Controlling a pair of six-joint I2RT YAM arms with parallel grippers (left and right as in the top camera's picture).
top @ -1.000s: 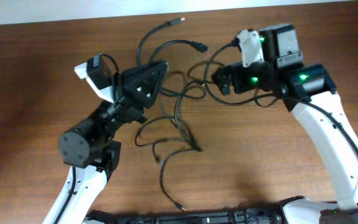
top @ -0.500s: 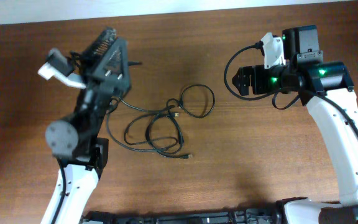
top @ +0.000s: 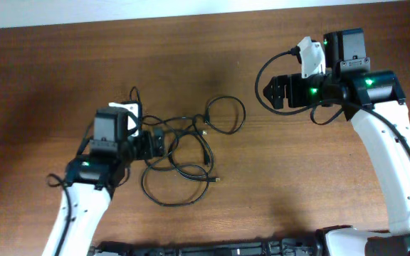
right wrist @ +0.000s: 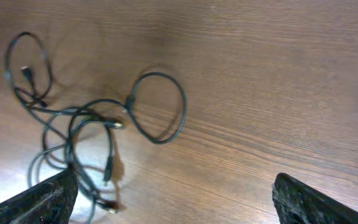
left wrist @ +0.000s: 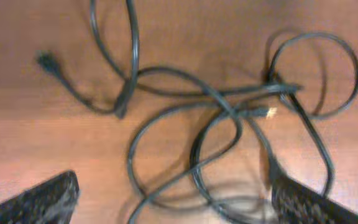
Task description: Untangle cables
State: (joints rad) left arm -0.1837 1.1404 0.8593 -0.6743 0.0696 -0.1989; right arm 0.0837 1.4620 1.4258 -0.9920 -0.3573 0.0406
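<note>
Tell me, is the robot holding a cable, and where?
No, nothing is held. Both grippers are open: the left gripper hangs over the cables, and the right gripper is apart from them.

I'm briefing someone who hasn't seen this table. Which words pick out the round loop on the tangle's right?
On the brown wooden table, find the tangle of thin black cables at its centre. The loop is its end nearest the right gripper: one round ring jutting out where the others overlap.
</note>
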